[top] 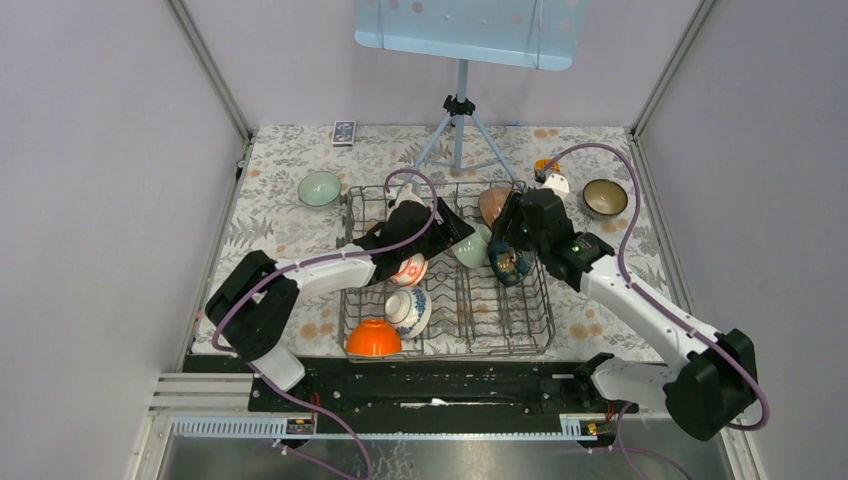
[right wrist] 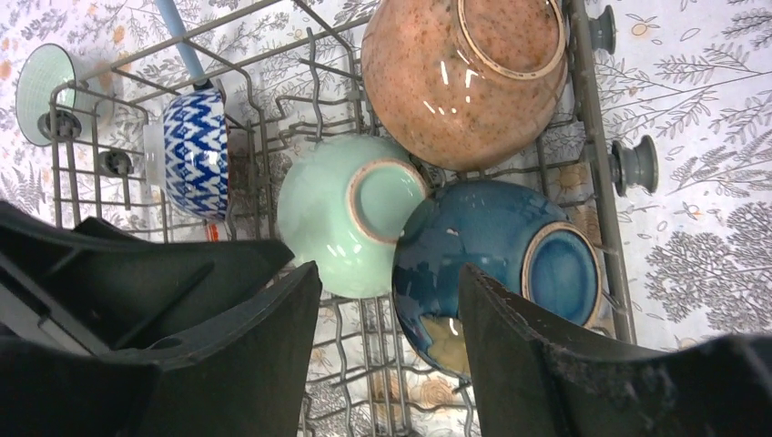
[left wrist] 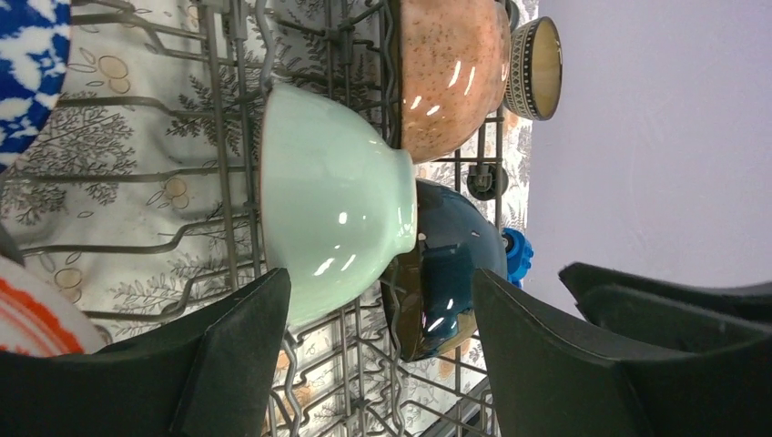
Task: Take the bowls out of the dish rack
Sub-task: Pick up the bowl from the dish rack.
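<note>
- Floral-print cloth covers the table (top: 290,240), grey walls on three sides; the dish rack (top: 545,330) sits mid-table, just ahead of your arm bases.
- Two bowls stand upright on the cloth outside the rack: a pale green table bowl (top: 319,188) off its far-left corner and a dark brown bowl (top: 605,197) well off to the right. Judged from that, unloading is begun, not finished.
- Near the rack's front left you have the orange bowl (top: 374,338), the blue-and-white bowl (top: 408,312) and the red-and-white bowl (top: 410,270).
- In the far right part, the racked green bowl (left wrist: 337,200), the dark blue bowl (right wrist: 482,255) and the speckled salmon bowl (right wrist: 455,82) lean on edge between tines, pressed together, so a rim is the only grippable part.
- Your left gripper (left wrist: 380,291) is spread wide and empty, lined up on the racked green bowl. One finger (left wrist: 232,355) overlaps its rim, possibly touching; the view doesn't settle it.
- Your right gripper (right wrist: 390,278) is likewise apart and holding nothing, poised over the dark blue bowl's side.
- Both arms crowd one corner, so lifting either bowl probably shifts its neighbour.
</note>
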Tool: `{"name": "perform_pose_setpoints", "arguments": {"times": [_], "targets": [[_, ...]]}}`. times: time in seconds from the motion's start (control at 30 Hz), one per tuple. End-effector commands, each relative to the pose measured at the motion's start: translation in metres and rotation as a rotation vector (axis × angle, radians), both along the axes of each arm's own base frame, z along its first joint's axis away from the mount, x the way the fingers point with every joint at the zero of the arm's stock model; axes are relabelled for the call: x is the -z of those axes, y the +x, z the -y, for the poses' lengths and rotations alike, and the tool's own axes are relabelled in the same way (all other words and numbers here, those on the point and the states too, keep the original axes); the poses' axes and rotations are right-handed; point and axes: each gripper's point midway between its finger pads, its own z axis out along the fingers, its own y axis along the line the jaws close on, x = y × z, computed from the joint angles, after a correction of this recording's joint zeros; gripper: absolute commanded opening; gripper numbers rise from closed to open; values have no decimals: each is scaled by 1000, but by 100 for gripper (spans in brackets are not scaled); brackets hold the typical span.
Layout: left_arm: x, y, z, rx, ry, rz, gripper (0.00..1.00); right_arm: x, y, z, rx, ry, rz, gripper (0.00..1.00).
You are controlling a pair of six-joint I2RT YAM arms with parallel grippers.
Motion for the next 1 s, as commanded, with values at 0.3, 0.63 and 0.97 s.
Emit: {"name": "perform_pose_setpoints", "arguments": {"times": [0.3,0.63,0.97], "targets": [[-11,16,8,-1,-51,41,76,-1,44,-26,1,164,-35,58],[-3,7,-2,2,-3,15,83,2,54,-31,-5,162,-37,58],[8,4,-4,1,14,-13,82,13,56,-36,-18,155,-68,57]]}}
